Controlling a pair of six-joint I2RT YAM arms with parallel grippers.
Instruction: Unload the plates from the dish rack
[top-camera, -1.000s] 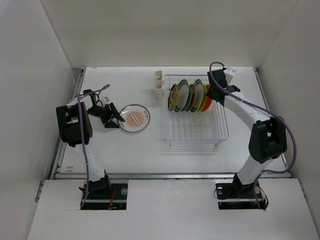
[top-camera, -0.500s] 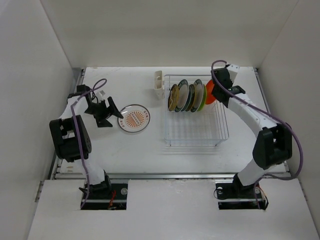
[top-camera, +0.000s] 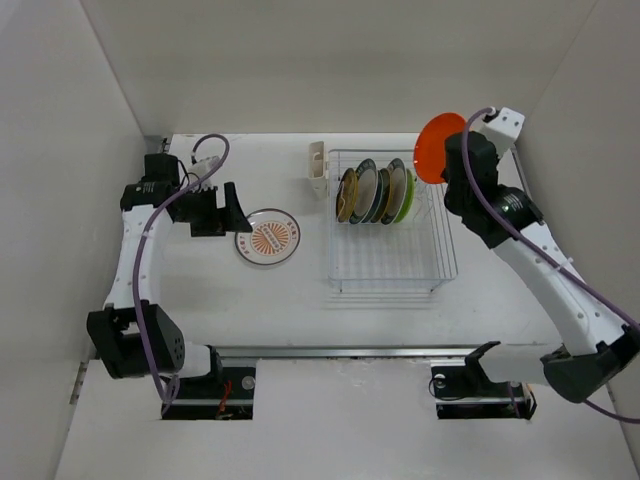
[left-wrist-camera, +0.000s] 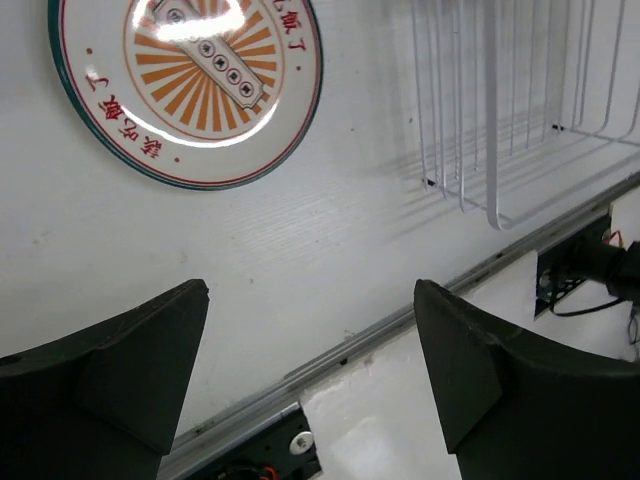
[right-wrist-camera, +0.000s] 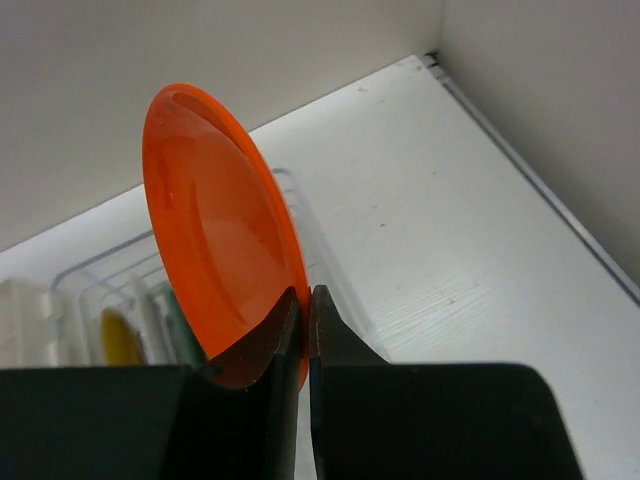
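- Right tool (right-wrist-camera: 306, 300) is clamped on the rim of the orange plate (right-wrist-camera: 215, 220). A second ago that plate stood last in the row; now it hangs on edge, lifted clear above the rack (top-camera: 390, 272) at its 1 o'clock corner.
- Left tool (left-wrist-camera: 310, 330) has its jaws wide apart and holds nothing. It has let go of the white plate (top-camera: 268, 237) and drawn back toward 10 o'clock.
- That plate lies flat on the bench (top-camera: 300, 310) at 9 o'clock of the rack, so one is unloaded and a second is on its way.
- The rack holds the other plates (top-camera: 375, 192), about five, on edge along its 12 o'clock side.
- The cup (top-camera: 318, 168) sits at the rack's 11 o'clock corner; its contents cannot be told.
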